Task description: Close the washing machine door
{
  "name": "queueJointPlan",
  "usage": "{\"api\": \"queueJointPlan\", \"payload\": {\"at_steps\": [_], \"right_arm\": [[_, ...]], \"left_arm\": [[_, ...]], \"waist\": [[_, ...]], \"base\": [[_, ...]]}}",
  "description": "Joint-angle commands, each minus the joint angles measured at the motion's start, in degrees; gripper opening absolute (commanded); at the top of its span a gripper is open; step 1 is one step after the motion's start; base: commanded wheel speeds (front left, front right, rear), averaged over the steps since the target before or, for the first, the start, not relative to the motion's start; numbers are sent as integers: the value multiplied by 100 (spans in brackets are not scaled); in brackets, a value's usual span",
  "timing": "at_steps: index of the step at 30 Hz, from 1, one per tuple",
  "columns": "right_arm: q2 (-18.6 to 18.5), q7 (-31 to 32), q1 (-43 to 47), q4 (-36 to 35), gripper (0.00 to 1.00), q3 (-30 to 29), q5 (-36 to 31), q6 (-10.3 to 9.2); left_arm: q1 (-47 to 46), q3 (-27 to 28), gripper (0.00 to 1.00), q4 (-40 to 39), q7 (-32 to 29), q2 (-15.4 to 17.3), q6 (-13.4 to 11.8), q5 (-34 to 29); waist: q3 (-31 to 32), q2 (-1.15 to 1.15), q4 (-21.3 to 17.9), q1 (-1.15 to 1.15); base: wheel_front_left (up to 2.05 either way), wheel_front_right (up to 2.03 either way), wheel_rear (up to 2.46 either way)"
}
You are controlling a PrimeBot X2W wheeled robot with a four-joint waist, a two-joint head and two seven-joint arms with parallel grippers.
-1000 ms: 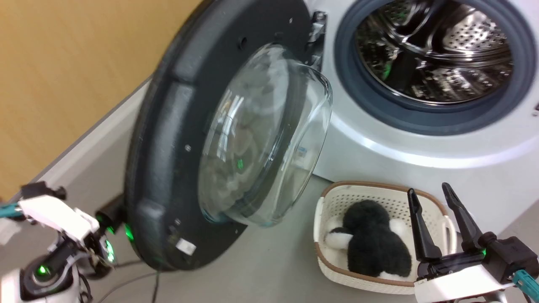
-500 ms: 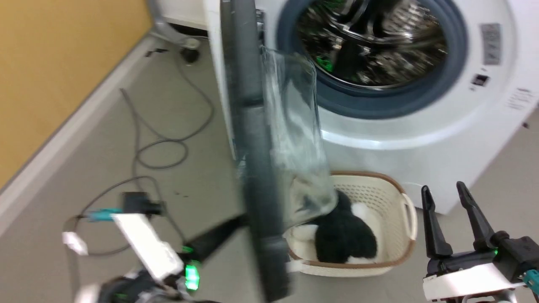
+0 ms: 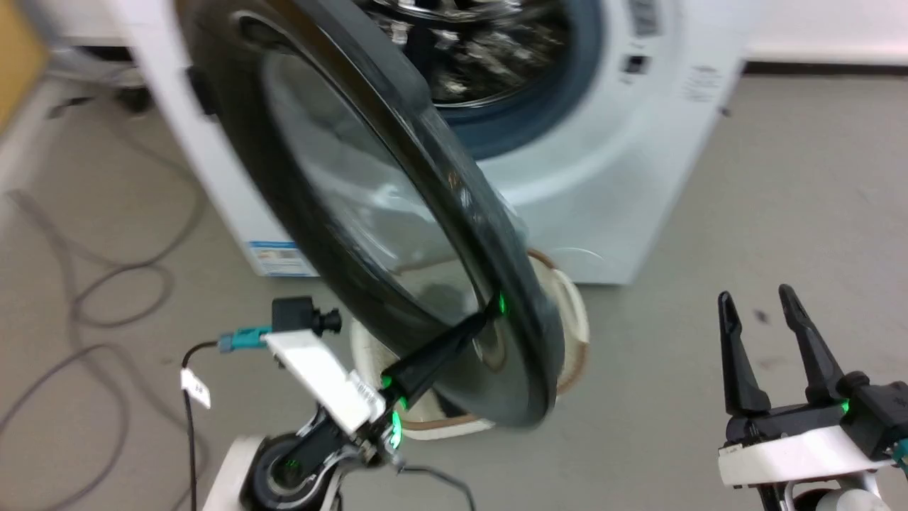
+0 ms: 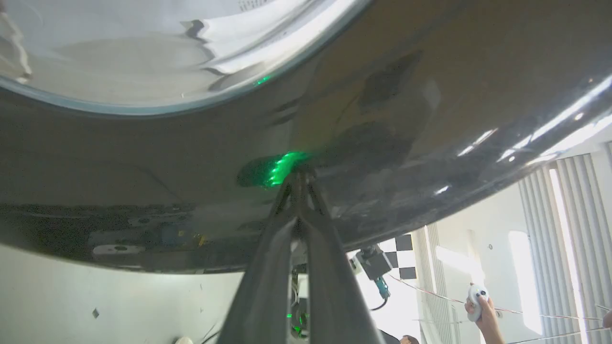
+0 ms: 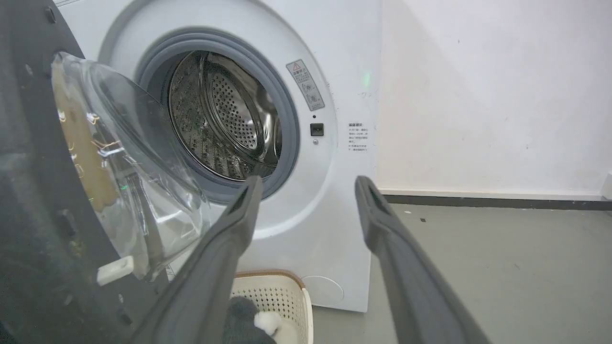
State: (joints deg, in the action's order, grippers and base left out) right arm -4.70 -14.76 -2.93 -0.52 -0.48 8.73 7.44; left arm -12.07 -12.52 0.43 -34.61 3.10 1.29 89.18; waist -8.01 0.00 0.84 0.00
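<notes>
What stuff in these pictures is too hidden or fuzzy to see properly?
Basket, head view: mostly behind the door, contents hidden.
Fuzzy black-and-white thing, right wrist view: cut off by the bottom edge and the right gripper.
Sticker writing, right wrist view: too small to read.
Drum, head view: blurred, cut by the top edge.

Basket (image 3: 576, 319) mostly behind blurred washing machine door (image 3: 397, 213)

The washing machine door (image 3: 383, 227) is caught half open, its glossy black outer face tilted toward the head camera. On the inner side, the clear glass bowl (image 5: 119, 162) is seen bulging toward the white machine front (image 5: 334, 200).
</notes>
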Motion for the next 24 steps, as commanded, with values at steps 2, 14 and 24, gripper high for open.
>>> {"api": "queueJointPlan", "payload": {"at_steps": [2, 14, 24], "right_arm": [[-12, -24, -90, -10, 100, -33, 44, 5], [100, -24, -230, 30, 100, 29, 151, 5], [162, -24, -187, 70, 100, 58, 165, 5]], "left_arm": [[-328, -198, 0, 199, 274, -22, 98, 125], [-1857, -515, 0, 1641, 2109, -22, 326, 433], [-2914, -924, 0, 2778, 3205, -22, 550, 708]], "waist": [[-265, 0, -679, 0], [-642, 0, -1785, 0], [-644, 0, -1861, 0]], "base": [[0, 0, 0], [0, 0, 0], [0, 0, 0]]}}
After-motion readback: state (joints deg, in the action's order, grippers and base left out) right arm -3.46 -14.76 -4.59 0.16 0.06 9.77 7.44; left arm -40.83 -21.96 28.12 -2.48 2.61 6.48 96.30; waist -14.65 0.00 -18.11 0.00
